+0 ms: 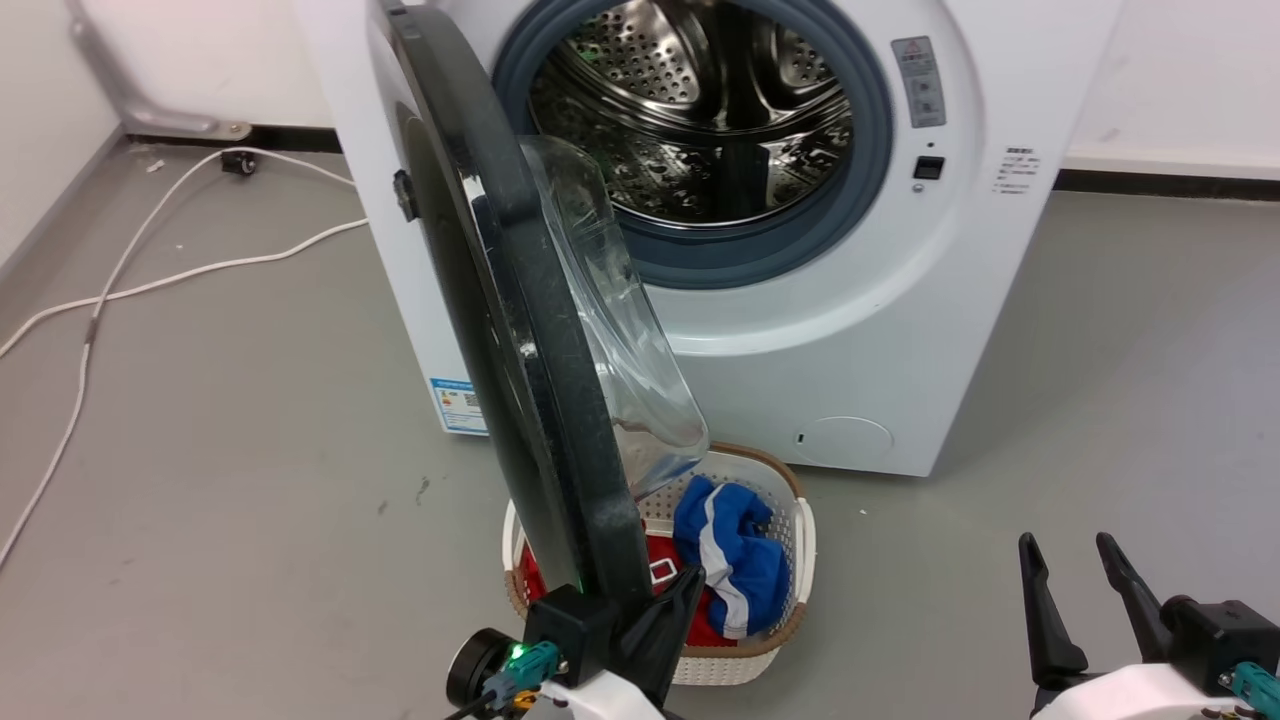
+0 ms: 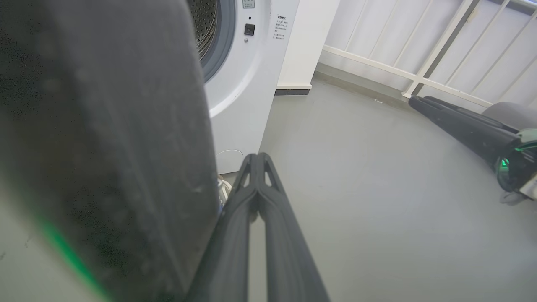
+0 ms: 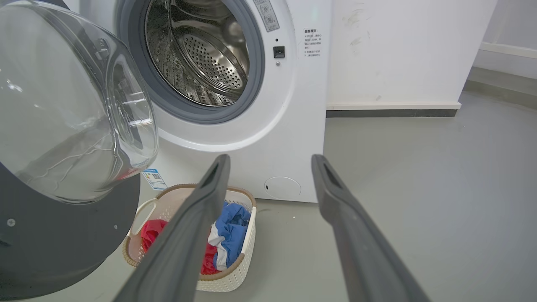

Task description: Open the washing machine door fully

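Washing machine door (image 1: 540, 330) stands out from the white washing machine (image 1: 900, 330), roughly square to its front. It is hinged on the machine's left side and seen edge-on from the head, with its clear bowl (image 1: 620, 330) facing right. Steel drum (image 1: 700, 100) is exposed.

Key relation: the door's free lower edge lies immediately left of the left claw (image 2: 256, 161), which sits on the door's inner side, above the laundry basket (image 1: 790, 560). Judgement: the remaining swing goes leftward, away from this claw, so the left arm is the one to push.

Left claw: fingers closed together, gripping nothing; its side is just beside the rim, contact not confirmed.

Right claw (image 1: 1066, 545): spread wide, empty, well apart from the door.
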Controlling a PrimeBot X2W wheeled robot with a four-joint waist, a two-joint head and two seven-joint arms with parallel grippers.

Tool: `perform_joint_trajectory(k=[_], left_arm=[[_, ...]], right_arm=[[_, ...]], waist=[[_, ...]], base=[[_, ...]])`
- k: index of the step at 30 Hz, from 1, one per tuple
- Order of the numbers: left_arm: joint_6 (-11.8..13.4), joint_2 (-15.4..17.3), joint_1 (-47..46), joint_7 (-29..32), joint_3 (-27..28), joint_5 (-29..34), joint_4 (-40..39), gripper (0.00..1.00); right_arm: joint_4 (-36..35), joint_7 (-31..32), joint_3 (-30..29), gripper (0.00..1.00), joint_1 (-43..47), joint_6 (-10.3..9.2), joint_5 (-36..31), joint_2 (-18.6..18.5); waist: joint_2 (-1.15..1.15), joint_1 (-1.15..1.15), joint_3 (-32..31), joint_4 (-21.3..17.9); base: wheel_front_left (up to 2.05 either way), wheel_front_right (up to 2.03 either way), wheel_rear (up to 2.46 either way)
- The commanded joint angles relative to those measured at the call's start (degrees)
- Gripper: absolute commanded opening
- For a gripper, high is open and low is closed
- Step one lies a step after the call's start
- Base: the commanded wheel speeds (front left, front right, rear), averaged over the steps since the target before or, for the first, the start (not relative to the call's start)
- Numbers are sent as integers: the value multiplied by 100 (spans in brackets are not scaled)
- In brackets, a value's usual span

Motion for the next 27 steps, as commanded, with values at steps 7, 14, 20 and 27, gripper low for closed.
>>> perform_joint_trajectory(k=[7,14,20,27], left_arm=[[382,252,365,-82,244,-2,-582,0],[698,477,626,-118,563,-51,-1053,0],[998,721,700,-234,1151,-234,-1184,0],[1069,1195,450,-338,2001,-571,-1001,0]], right_arm=[[-6,-9,-80,100,-35,-1,-36,16],[-58,-9,-142,100,-30,-1,-36,15],[-69,23,-166,100,-124,-1,-29,14],[-181,59,-119,100,-219,-1,-67,14]], waist=[[0,0,20,582],[0,0,78,1113],[0,0,156,1380],[0,0,398,1370]], base=[[0,0,0],[0,0,0],[0,0,0],[0,0,0]])
